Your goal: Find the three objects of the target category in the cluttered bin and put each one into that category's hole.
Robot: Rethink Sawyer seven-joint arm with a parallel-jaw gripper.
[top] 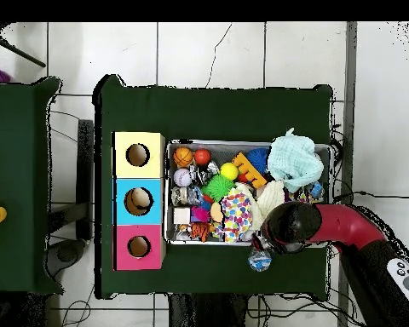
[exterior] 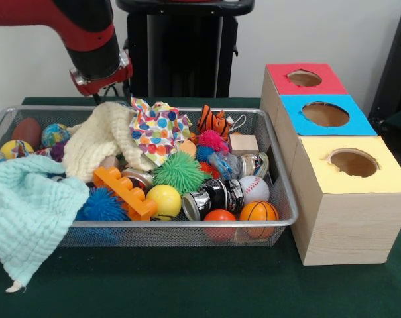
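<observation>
The scene is seen close and low in the front view, across the green counter (exterior: pixel 187 285) toward the wire bin (exterior: pixel 280 192). The overhead view is taken from high above, straight down. The bin (top: pixel 169 192) and the holed boxes (top: pixel 139 200) are shared by both.

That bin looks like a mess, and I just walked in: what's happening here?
A red and black arm hangs over the far edge of a mesh bin full of balls, cloths and toys, above the cream cloth. It holds nothing that I can see. Beside the bin stand three boxes with holes: red, blue and yellow.
</observation>
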